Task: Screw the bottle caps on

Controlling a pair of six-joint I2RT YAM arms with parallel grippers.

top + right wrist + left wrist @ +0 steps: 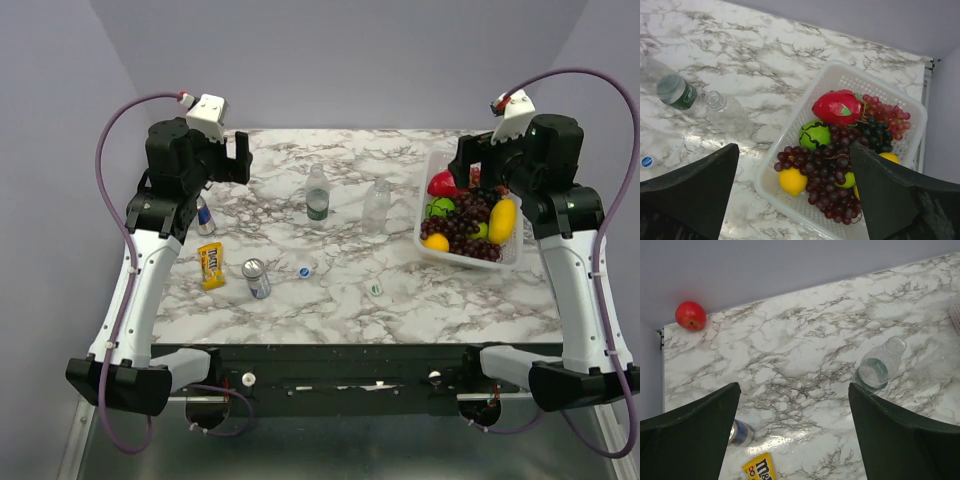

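A white and grey marble table (330, 310) holds everything. Two small clear plastic bottles stand up near the middle, close together but not touching. The bottle with the dark green band (317, 195) is on the left. The plain clear bottle (377, 205) is on its right. Both tops are open — no cap sits on either one.

The two tiny round caps lie on the table, nearer to the robot than the bottles. The white cap with a blue mark (304, 269) lies in front of the green-band bottle. The white cap with a green mark (375, 288) lies further right and closer to the near edge. The caps are apart from each other.

The left pincer (793, 387) hangs high over the far left part of the table. Its two dark fingers are spread wide and hold nothing. The right pincer (794, 147) hangs high over a white plastic basket (875, 85) on the right side. Its fingers are spread wide too, with nothing between them.

The basket is full of fruit — dark purple grapes (830, 170), a yellow lemon (792, 181), a round green fruit (814, 135) and a red fruit (837, 107).

On the left, a silver and blue can (256, 279) sits just left of the blue-marked cap. A second can (204, 215) is partly hidden by the left arm. A yellow candy packet (210, 265) lies between them. A round red apple (690, 315) sits at the far corner by the wall.
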